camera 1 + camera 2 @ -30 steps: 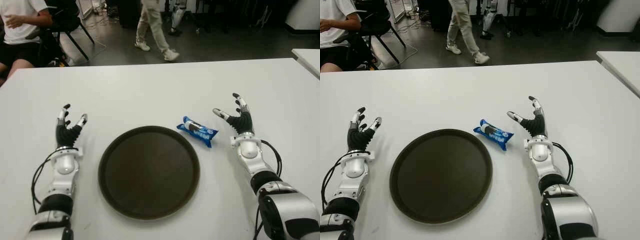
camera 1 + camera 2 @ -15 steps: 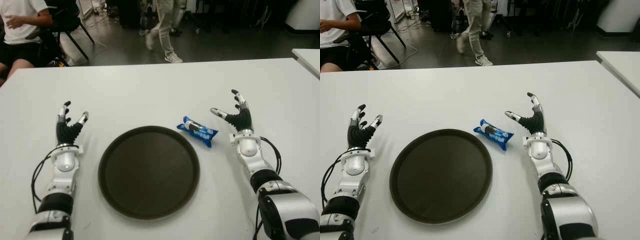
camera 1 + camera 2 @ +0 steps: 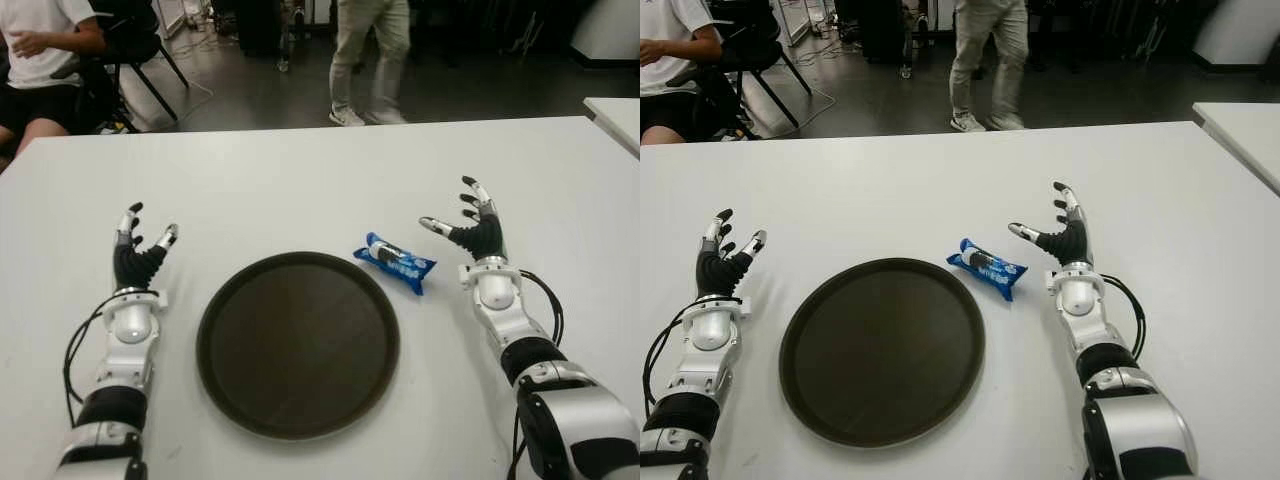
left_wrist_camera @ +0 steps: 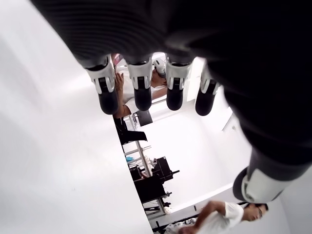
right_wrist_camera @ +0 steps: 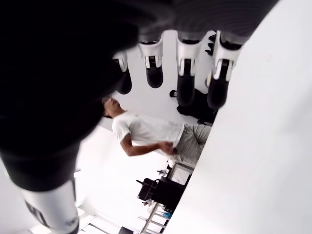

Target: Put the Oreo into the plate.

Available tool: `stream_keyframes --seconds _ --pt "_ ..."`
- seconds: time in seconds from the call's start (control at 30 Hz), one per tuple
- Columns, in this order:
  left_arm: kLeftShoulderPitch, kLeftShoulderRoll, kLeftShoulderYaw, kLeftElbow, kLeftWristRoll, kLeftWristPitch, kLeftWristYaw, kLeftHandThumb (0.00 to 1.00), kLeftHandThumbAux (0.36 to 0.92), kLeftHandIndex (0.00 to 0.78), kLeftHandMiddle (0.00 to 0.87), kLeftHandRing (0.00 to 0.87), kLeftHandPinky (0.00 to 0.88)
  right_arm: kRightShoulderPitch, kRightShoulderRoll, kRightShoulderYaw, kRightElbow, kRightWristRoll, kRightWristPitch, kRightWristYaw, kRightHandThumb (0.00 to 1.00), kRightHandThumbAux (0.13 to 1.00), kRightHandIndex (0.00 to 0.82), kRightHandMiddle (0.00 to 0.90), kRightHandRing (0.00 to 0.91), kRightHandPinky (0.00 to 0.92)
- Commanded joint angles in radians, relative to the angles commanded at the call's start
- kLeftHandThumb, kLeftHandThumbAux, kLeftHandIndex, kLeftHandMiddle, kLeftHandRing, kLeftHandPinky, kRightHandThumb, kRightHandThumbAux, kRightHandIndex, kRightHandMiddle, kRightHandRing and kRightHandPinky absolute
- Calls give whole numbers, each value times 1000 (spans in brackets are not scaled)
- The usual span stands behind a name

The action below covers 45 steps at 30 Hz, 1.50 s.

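A: Where is the Oreo pack (image 3: 395, 262)?

B: It lies on the white desk (image 3: 300, 185), just beside the far right rim of the round dark plate (image 3: 298, 343), not on it. The blue wrapper sits slanted, one end toward the plate, the other toward the right hand. The plate holds nothing and sits near the desk's near edge, about midway between the two arms.

A: And the hands?

B: The right hand (image 3: 470, 222) shows just to the right of the pack, apart from it, fingers spread and pointing up and away, thumb turned toward the wrapper, grasping nothing. Its wrist view shows the same loose fingers (image 5: 185, 73) with nothing between them. The left hand (image 3: 138, 250) shows left of the plate, also released and empty, fingers up.

A: Anything beyond the desk?

B: A person seated (image 3: 45, 60) past the far left corner, and another person's legs (image 3: 368, 55) standing past the far edge.
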<state>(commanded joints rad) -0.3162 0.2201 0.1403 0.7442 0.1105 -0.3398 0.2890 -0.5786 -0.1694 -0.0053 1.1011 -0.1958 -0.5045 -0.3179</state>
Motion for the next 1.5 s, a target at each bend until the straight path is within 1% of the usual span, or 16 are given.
stream_keyframes --seconds 0.2,0.43,0.5,0.57,0.6,0.67,0.73,0.77,0.83,0.93,1.1,1.13,1.2,1.27,1.4,1.5 --pt "1 -8 -7 -7 4 1 5 0 620 48 47 8 1 2 -14 12 -18 -17 10 -9 0 768 0 177 255 256" --pt "0 -26 -7 -16 -3 3 3 0 628 53 48 17 16 2 -41 22 -94 -46 14 -15 0 781 0 105 147 161" --pt "-2 -30 -7 -16 -3 5 3 0 629 53 47 16 17 7 -46 26 -115 -53 16 -17 0 781 0 107 152 174" --pt "-3 -34 -6 -16 -4 8 4 0 625 54 49 17 18 12 -48 31 -136 -60 22 -18 0 782 0 107 171 238" --pt "-3 -35 -5 -16 -5 9 4 0 623 54 52 18 19 14 -49 33 -147 -63 26 -18 0 785 0 106 231 335" --pt "-4 -38 -4 -17 -6 15 5 0 627 51 54 21 21 23 -52 37 -183 -70 44 -15 0 786 0 116 311 433" --pt "-7 -43 -1 -10 -11 22 6 0 634 47 56 24 23 37 -61 49 -233 -90 80 -7 0 786 0 132 373 490" --pt "-8 -45 1 -7 -13 24 7 0 644 43 56 26 24 43 -65 56 -256 -100 99 -3 4 777 0 169 439 513" --pt "-10 -47 3 -5 -16 29 7 0 655 38 56 28 24 56 -73 67 -308 -118 145 10 6 764 0 218 527 548" --pt "-11 -49 4 -2 -15 31 9 0 662 35 55 29 24 70 -78 75 -376 -133 211 34 3 752 0 252 587 564" --pt "-13 -56 9 0 -17 31 11 0 665 33 45 24 23 112 -97 104 -572 -183 383 112 0 733 0 294 623 555" --pt "-13 -60 11 1 -22 30 8 1 669 34 43 22 23 125 -104 124 -652 -218 447 145 0 712 0 291 556 488" --pt "-14 -64 13 2 -28 29 3 1 673 34 41 19 21 143 -112 153 -759 -267 536 190 0 694 0 299 508 432" --pt "-15 -67 14 3 -32 28 0 2 674 33 39 15 20 150 -117 170 -805 -298 584 213 0 676 0 296 456 377" --pt "-17 -72 15 7 -42 24 -5 8 680 33 43 14 19 155 -134 203 -868 -364 667 255 0 613 0 145 207 167" --pt "-18 -73 14 10 -49 20 -12 16 687 31 44 16 18 150 -141 225 -895 -406 713 277 0 573 0 80 108 110"
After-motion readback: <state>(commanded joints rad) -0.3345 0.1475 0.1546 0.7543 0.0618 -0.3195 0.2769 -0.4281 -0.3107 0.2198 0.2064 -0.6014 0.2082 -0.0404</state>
